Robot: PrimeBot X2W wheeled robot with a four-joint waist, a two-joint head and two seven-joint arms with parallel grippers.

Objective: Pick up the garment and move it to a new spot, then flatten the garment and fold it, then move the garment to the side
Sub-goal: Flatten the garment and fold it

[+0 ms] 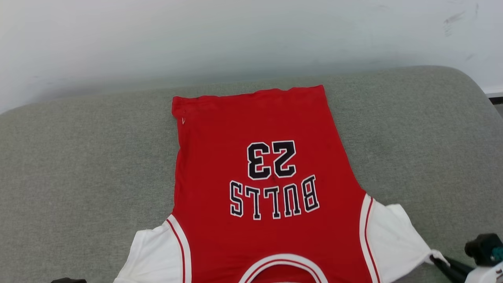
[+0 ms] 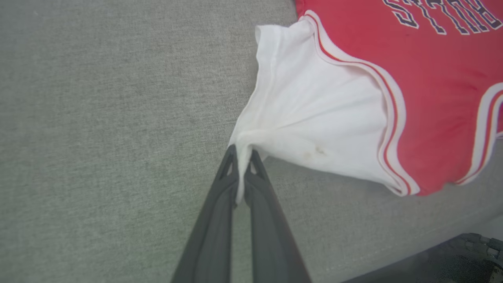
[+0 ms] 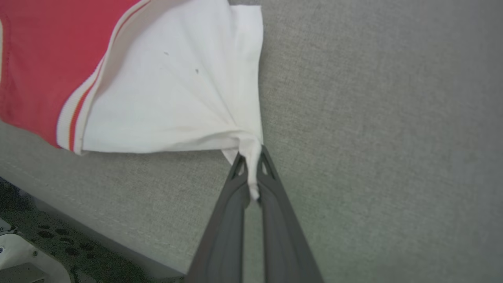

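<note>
Garment, red jersey-style shirt, black "BULLS 23" up, flat on grey fabric cushion; long axis runs away from robot, collar nearest. Left gripper pinches white left sleeve corner, right gripper white right sleeve corner; shirt lies between both.

The garment lies spread on the cushion before me, hem far toward the wall, collar near, my left gripper pinching its left sleeve tip and my right gripper its right sleeve tip.
</note>
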